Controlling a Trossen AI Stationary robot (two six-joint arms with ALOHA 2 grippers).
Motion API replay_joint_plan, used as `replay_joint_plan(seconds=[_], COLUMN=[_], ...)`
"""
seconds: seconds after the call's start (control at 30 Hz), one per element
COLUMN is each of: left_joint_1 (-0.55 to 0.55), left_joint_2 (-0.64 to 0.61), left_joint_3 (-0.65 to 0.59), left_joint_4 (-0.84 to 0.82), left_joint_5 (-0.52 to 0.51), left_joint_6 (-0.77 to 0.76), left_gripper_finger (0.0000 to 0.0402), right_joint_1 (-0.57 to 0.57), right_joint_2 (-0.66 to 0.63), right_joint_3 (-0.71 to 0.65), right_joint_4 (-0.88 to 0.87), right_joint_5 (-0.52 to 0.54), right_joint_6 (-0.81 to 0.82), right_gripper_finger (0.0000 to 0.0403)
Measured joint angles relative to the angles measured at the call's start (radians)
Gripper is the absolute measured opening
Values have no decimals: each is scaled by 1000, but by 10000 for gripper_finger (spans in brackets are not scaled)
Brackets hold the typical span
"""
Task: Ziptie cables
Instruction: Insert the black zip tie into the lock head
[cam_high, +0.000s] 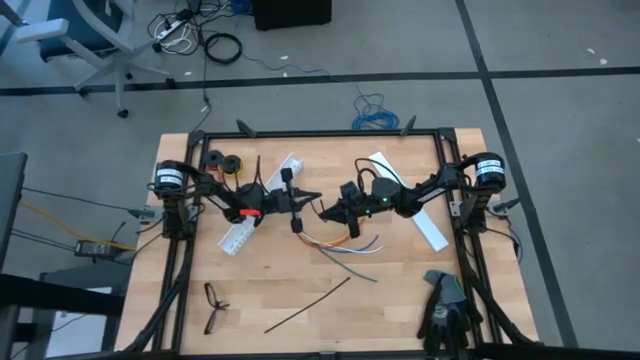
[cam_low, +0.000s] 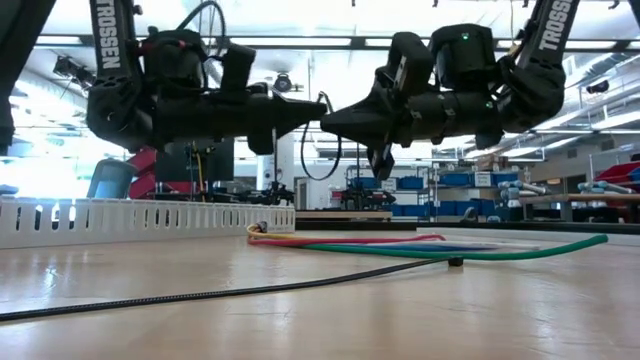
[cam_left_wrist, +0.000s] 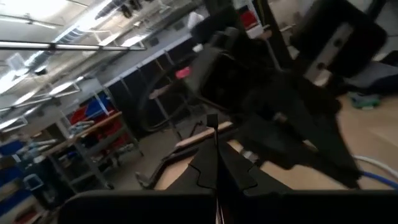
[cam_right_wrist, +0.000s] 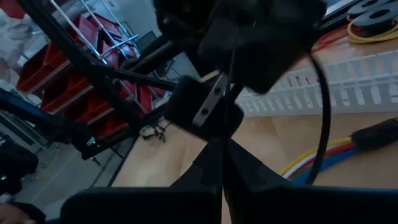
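Note:
The cables (cam_high: 345, 248) lie loose on the wooden table, a curved bundle of yellow, red, blue and green wires (cam_low: 400, 243). One black ziptie (cam_high: 305, 305) lies flat nearer the front edge, its head (cam_low: 455, 262) toward the cables. My left gripper (cam_high: 316, 197) and my right gripper (cam_high: 323, 209) hang above the table's middle, roughly level, tip to tip (cam_low: 325, 112), both shut. The cables lie just on the near side of the tips. In each wrist view a thin line rises from the shut fingertips (cam_left_wrist: 214, 152) (cam_right_wrist: 222, 146). I cannot tell whether it is a ziptie.
A white slotted strip (cam_high: 255, 215) lies under my left arm and a flat white strip (cam_high: 415, 205) under my right. Wire spools (cam_high: 225, 160) sit far left, black eyeglasses (cam_high: 214, 306) near left, black gloves (cam_high: 447, 312) near right. A black frame (cam_high: 320, 133) borders the table.

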Motion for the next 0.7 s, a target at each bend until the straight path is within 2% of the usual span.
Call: replay_joint_plan(seconds=[0.27, 0.4, 0.53, 0.7], left_joint_1=[8, 8, 8, 8], left_joint_2=[100, 103, 103, 103], left_joint_3=[76, 82, 82, 82], left_joint_4=[15, 24, 24, 24], left_joint_5=[-4, -4, -4, -4], left_joint_6=[-1, 0, 0, 1], left_gripper_finger=[1, 1, 1, 1], right_joint_1=[-5, 1, 14, 21], right_joint_2=[6, 6, 6, 7], right_joint_3=[-7, -16, -45, -90], right_joint_4=[0, -3, 19, 108], right_joint_5=[1, 7, 60, 98], right_joint_6=[8, 24, 35, 60], right_gripper_finger=[0, 0, 0, 0])
